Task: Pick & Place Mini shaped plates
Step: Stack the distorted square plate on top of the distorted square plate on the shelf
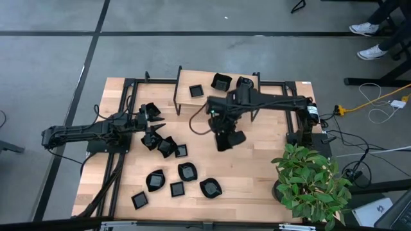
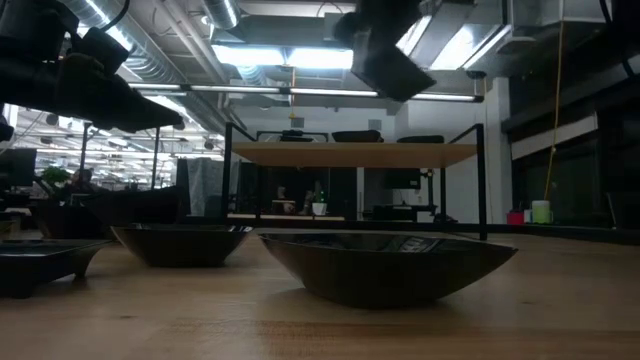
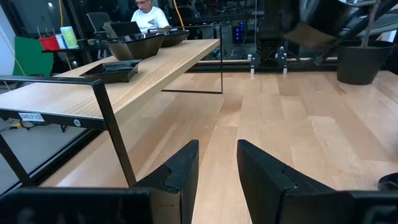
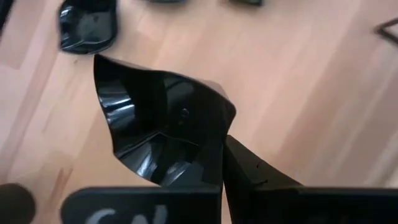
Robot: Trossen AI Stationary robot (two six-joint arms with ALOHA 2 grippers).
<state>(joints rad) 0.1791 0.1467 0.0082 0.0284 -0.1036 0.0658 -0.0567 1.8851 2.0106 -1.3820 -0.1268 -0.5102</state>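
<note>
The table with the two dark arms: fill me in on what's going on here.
The right hand is shut on a glossy black wavy-edged mini plate, held above the middle of the light wooden table. The left hand is open and empty near the table's left side, beside a cluster of small black plates. More plates lie loose toward the front, and three already sit on the raised wooden shelf at the back.

Glossy black mini shaped plates (image 1: 170, 168) are lying scattered across the desk's near left part, square and wavy-edged. Three more (image 1: 219, 82) are sitting on the raised shelf. One wavy plate (image 4: 163, 127) is hanging tilted above the desk.
</note>
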